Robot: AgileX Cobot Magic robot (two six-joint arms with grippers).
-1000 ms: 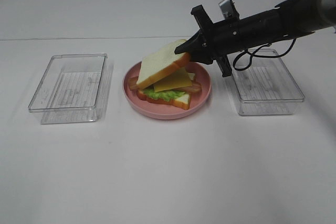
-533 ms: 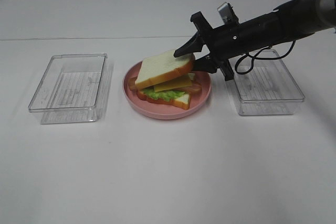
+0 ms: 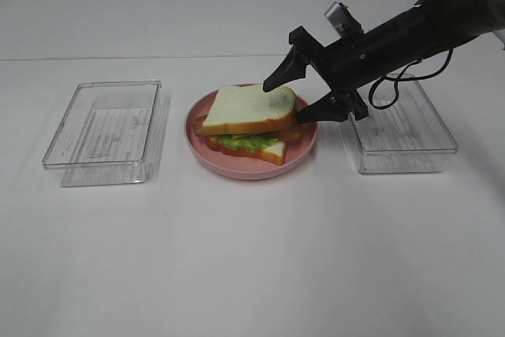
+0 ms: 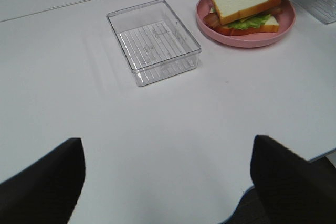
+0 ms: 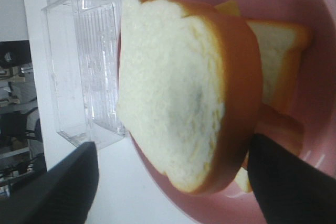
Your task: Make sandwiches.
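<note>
On the white desk [image 3: 252, 258], the sandwich [image 3: 248, 122] sits on the round pink plate [image 3: 207, 146] between two clear trays [image 3: 102, 133], its top bread slice [image 3: 246, 108] lying over lettuce [image 3: 246, 143], what looks like bacon, and a lower slice. The right end effector [image 3: 294, 96] is spread wide at the sandwich's right edge, one finger above the top slice and one beside the plate rim, gripping nothing. The left end effector [image 4: 168, 182] shows only two dark fingers spaced well apart, holding nothing.

A lab-style test bench: a bare white table [image 3: 237, 258] holding toy food, with two clear plastic trays [image 3: 102, 132] at 9 and 3 o'clock.
</note>
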